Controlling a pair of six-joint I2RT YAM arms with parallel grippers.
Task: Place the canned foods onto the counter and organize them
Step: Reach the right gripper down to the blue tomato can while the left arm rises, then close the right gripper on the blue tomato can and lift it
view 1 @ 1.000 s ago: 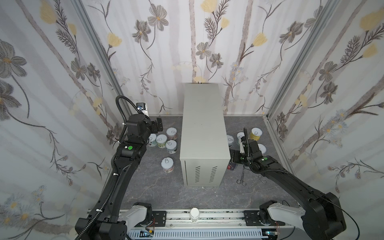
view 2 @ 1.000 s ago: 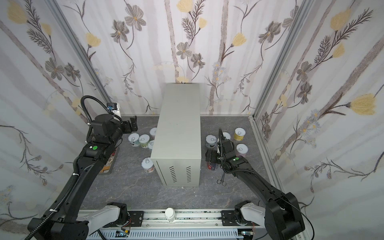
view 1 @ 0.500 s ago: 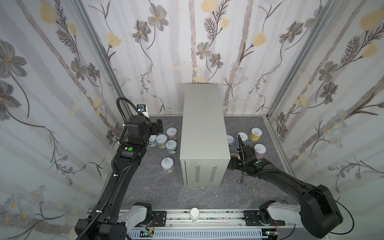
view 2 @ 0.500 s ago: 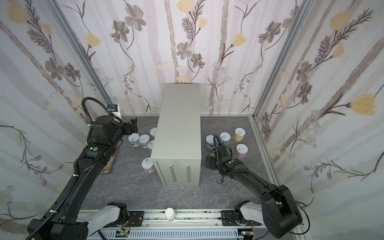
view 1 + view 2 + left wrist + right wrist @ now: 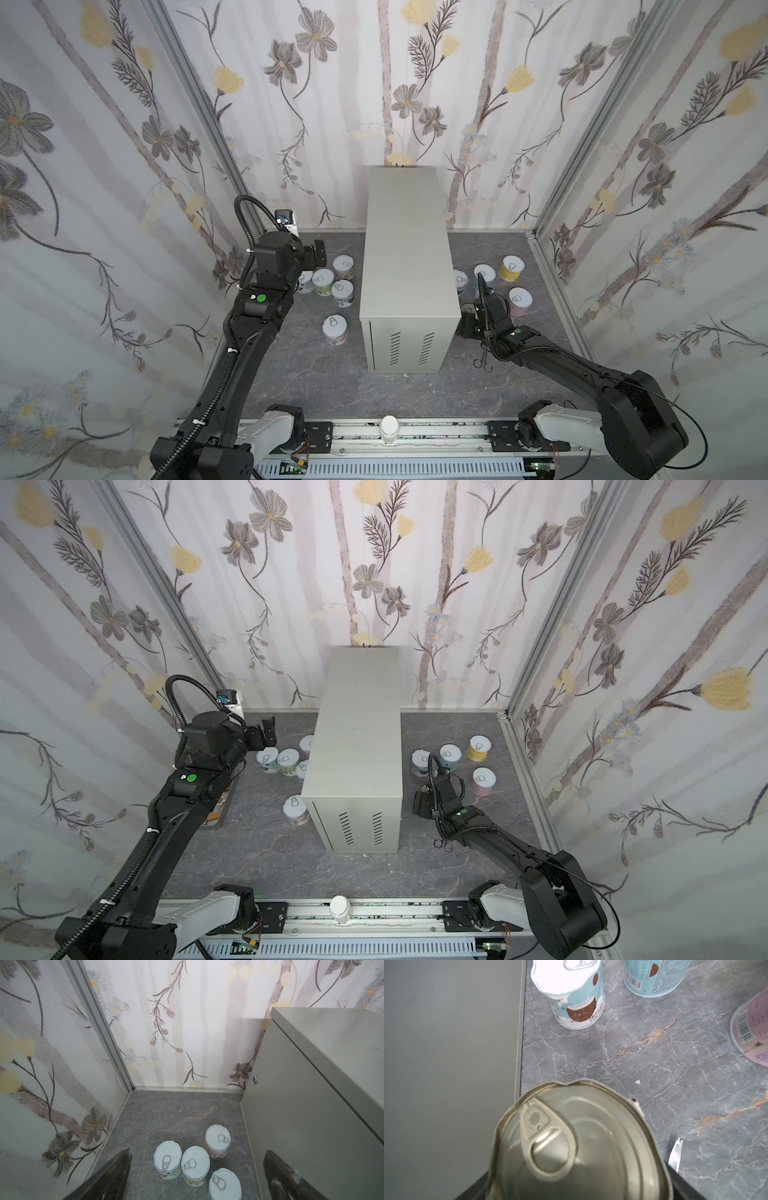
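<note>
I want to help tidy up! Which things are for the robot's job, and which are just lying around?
For the job:
- grey metal cabinet, which is the counter, with nothing on top yet
- white-lidded cans on the floor on either side of it
- metal-topped can beside it

Just lying about:
- scissors on the floor near the right arm

left arm raised | left end effector [image 5: 197,1153] jaws wide | right arm low | right end effector [image 5: 466,320] grip unclear
</note>
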